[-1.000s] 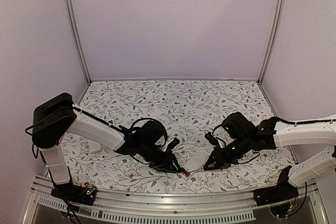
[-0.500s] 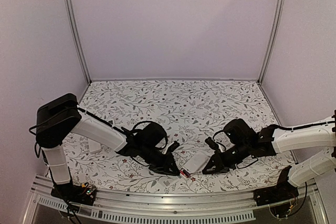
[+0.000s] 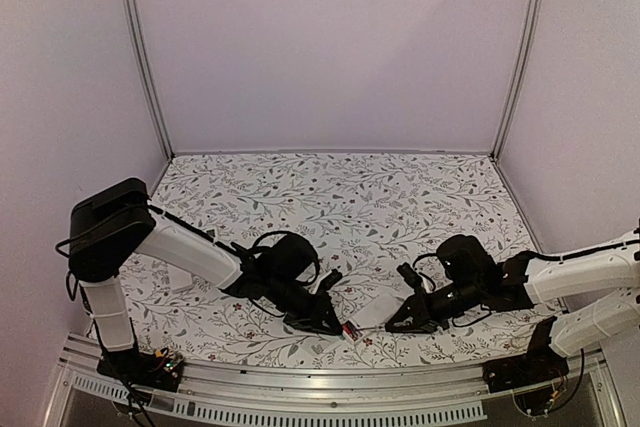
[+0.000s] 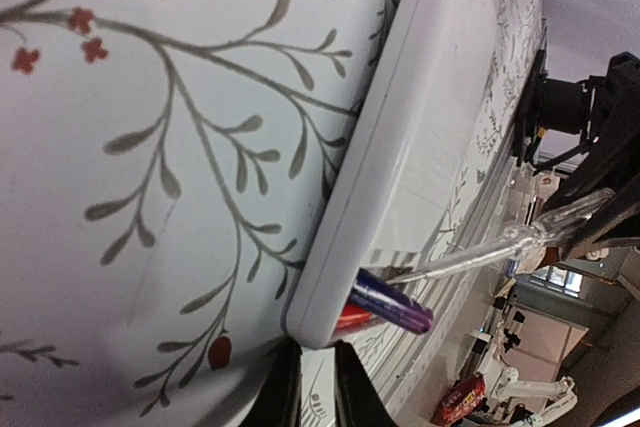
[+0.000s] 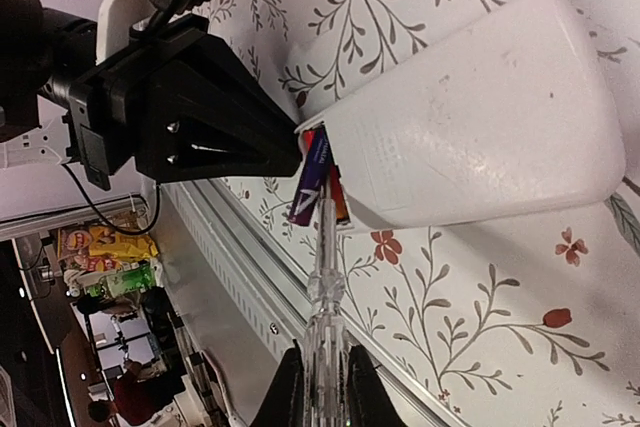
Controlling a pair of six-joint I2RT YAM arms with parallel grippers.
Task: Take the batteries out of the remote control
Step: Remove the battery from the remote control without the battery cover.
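Batteries [image 5: 312, 175] stick out of the open end of the white remote [image 5: 480, 117]. One is purple, with a red-orange one just beside it. The remote's shell hides how deep they sit.

Overhead view: the remote lies flat on the flowered counter [image 3: 330, 197], lower centre of the frame, between the two arms. It is near the metal rail [image 3: 300, 388] along the bottom edge.

Right gripper [image 5: 322, 392], bottom centre of its own view, is pinching a clear stick [image 5: 322, 287]. The stick runs up the frame and its thin tip ends at the batteries. I cannot tell if it touches them.

Left gripper [image 4: 318, 392], bottom edge of its own view, has its fingers drawn almost together with only a narrow slit between them. Nothing shows in the slit. From the right wrist it is a black wedge at upper left, its tip against the remote's corner right beside the batteries. It crowds that side of the opening, and the stick takes the side below.

Behind the rail is blurred room clutter.
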